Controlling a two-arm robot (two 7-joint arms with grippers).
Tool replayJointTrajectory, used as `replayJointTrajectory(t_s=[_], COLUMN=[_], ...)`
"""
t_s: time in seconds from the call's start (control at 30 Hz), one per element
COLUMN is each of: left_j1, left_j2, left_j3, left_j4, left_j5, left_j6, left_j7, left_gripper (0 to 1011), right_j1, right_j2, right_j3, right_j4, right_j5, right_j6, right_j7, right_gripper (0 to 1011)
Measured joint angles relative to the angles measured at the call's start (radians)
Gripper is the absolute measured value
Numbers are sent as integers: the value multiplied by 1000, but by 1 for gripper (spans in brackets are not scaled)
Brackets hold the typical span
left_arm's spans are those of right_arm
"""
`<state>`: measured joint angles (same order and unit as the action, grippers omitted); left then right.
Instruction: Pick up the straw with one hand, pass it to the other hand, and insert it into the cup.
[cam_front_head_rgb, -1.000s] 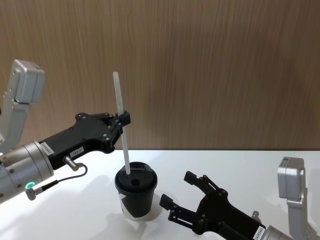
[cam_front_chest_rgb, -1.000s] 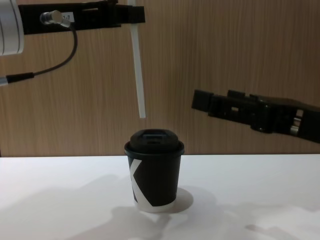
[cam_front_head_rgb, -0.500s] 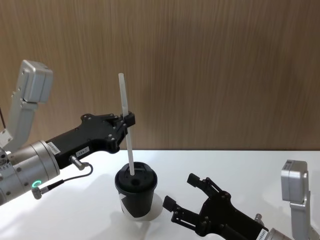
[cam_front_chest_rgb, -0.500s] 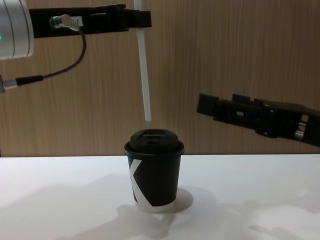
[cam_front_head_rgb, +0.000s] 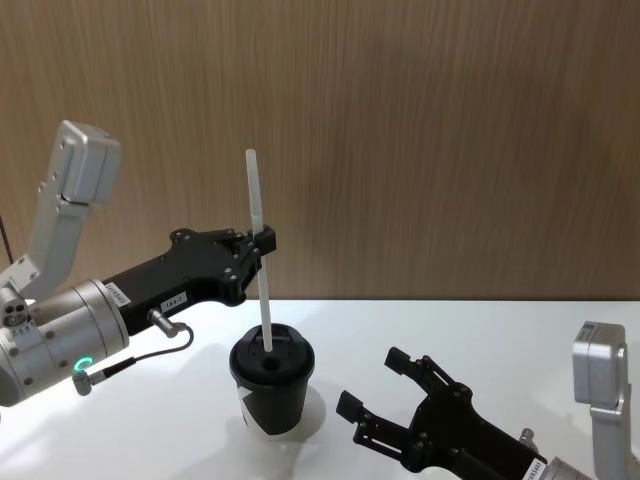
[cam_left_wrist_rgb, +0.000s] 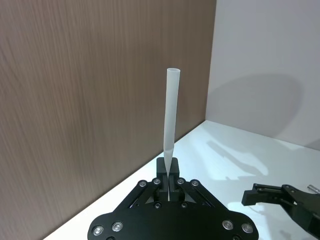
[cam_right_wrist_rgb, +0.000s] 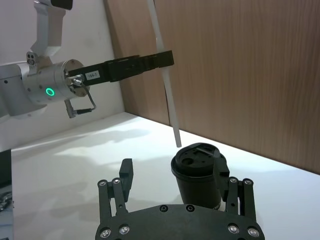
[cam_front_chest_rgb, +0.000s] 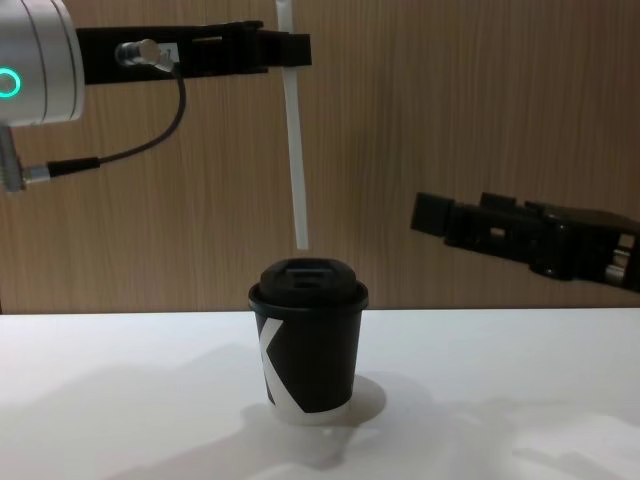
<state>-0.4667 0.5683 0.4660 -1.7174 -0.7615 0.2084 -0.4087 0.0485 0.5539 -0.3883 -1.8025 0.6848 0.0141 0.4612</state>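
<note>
My left gripper (cam_front_head_rgb: 264, 241) is shut on the white straw (cam_front_head_rgb: 254, 200) and holds it almost upright over the black cup (cam_front_head_rgb: 272, 385). From the chest, the straw (cam_front_chest_rgb: 296, 150) ends a short way above the domed lid of the cup (cam_front_chest_rgb: 308, 350), apart from it, under the left gripper (cam_front_chest_rgb: 290, 49). The left wrist view has the straw (cam_left_wrist_rgb: 171, 110) rising from the shut fingers. My right gripper (cam_front_head_rgb: 372, 382) hangs open to the right of the cup, holding nothing. Its wrist view looks past its spread fingers (cam_right_wrist_rgb: 126, 172) at the cup (cam_right_wrist_rgb: 200, 175) and the straw (cam_right_wrist_rgb: 165, 85).
The cup stands on a white table (cam_front_chest_rgb: 500, 400) in front of a brown wood-grain wall (cam_front_head_rgb: 450, 150). A thin cable (cam_front_chest_rgb: 120, 155) loops under the left wrist. A white wall (cam_left_wrist_rgb: 270, 60) meets the wood wall on one side.
The left gripper has carried the straw to the right and a little lower, so its lower end is now over the lid. The right gripper has drawn back to the right.
</note>
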Motion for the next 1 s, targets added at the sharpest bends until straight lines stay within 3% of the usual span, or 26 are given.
replayJointTrajectory(t_s=[1.0], left_j1=[-27], left_j2=[-23], left_j3=[22], left_j4=[45], left_j5=[61], left_j6=[26], left_j7=[2], left_gripper=[15], right_j1=[-7], right_j2=[11], right_j3=[15], right_j4=[-8], right_j5=[-21], right_j6=[4], right_j7=[-9], right_gripper=[1001])
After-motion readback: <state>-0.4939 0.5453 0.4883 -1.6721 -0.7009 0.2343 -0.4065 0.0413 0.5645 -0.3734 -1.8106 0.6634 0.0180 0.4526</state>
